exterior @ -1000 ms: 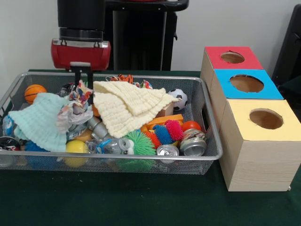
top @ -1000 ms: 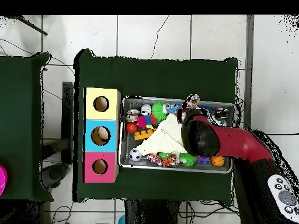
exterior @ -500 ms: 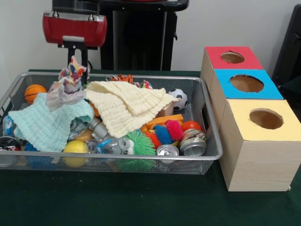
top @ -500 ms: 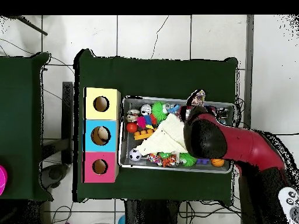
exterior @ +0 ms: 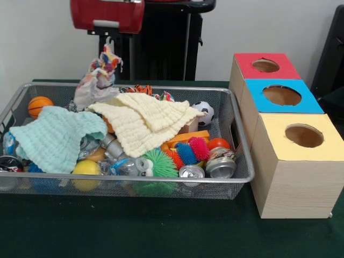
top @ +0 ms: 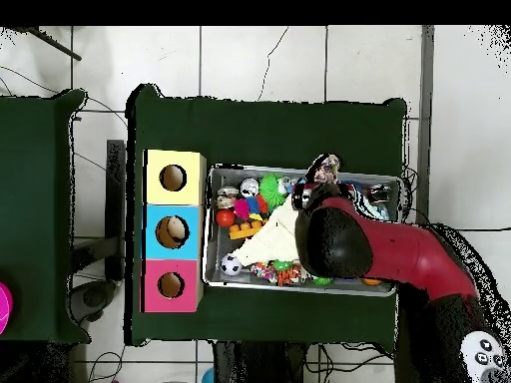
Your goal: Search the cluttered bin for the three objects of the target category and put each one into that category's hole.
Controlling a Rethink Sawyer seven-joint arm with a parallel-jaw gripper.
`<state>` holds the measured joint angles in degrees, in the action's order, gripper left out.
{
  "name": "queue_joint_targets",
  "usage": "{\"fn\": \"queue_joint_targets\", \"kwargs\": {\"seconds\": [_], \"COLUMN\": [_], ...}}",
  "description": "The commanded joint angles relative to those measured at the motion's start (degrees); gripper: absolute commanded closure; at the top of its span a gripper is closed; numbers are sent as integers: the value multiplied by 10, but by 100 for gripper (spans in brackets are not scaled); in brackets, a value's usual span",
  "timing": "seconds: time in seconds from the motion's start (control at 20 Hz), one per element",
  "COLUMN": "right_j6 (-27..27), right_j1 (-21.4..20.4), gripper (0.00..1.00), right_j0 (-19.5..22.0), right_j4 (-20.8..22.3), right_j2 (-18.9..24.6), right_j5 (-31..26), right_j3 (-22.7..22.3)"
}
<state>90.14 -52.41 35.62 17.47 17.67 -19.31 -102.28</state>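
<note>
My gripper [exterior: 110, 44] hangs from the red arm head at the top of the front view and is shut on a wad of wrinkly clear film with confetti print [exterior: 99, 79]. The wad hangs above the front left part of the wire-mesh bin [exterior: 134, 179], clear of the clutter. In the overhead view the wad [top: 325, 167] shows at the bin's [top: 212, 279] edge, beside the arm that covers the gripper. The yellow-topped box's hole [exterior: 304, 135] is at the right, nearest the camera; it also shows in the overhead view [top: 173, 178]. No other wads are visible.
A cream cloth [exterior: 145, 121] and a mint cloth [exterior: 56, 137] cover much of the bin. Silver cans [exterior: 220, 165], spiky balls [exterior: 188, 150], a basketball [exterior: 39, 105] and a soccer ball [exterior: 204, 113] lie around them. Blue-topped [exterior: 282, 95] and red-topped [exterior: 265, 65] boxes stand behind the yellow one.
The gripper has risen out of the bin with the wad and moved right in the front view. The mint cloth has settled flat where the wad lay.
</note>
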Motion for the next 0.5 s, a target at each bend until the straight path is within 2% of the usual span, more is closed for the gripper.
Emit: {"fn": "queue_joint_targets", "kwargs": {"seconds": [0.05,0.5], "right_j6": [121,155], "right_j1": [2,18], "gripper": [100,100], "right_j0": [-56,-132], "right_j4": [-29,-66], "right_j2": [-36,-92], "right_j5": [-44,-38], "right_j3": [-64,-44]}}
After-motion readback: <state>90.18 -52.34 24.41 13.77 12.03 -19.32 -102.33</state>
